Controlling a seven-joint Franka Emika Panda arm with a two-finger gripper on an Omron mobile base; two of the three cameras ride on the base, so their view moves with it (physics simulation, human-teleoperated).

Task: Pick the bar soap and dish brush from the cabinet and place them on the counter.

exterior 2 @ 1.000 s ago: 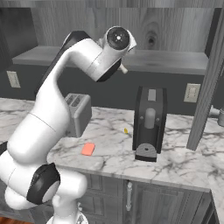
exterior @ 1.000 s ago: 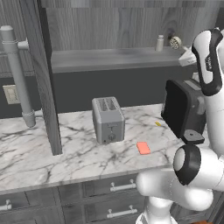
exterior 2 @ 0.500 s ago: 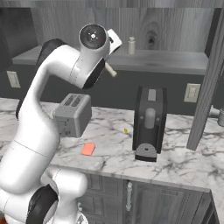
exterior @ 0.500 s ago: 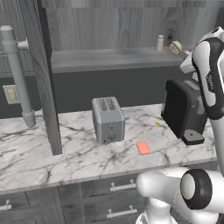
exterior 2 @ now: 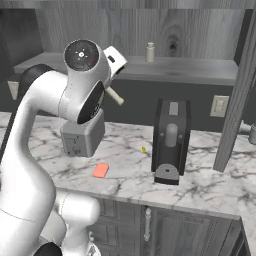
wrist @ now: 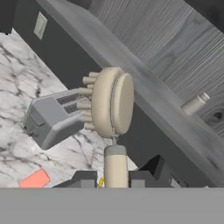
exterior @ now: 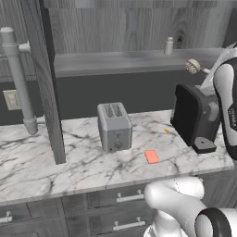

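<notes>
The claw (wrist: 116, 186) grips the dish brush (wrist: 111, 109) by its handle, apparently in the air in front of the cabinet (exterior: 139, 28). On its shelf (exterior: 115, 62) stands a small bottle (exterior: 169, 46). The bar soap (exterior: 151, 157) lies on the counter (exterior: 55, 162), right of the toaster (exterior: 114, 126).

Below our gripper (wrist: 116, 177) the counter (exterior: 83, 164) lies open between the toaster (exterior: 114, 126) and the black coffee machine (exterior: 194, 118), apart from the bar soap (exterior: 151, 156) and a small yellow object. Ahead of us runs the cabinet (exterior: 139, 28) shelf with a small bottle (exterior: 169, 45); its open door (exterior: 46, 78) stands beyond the toaster.
</notes>
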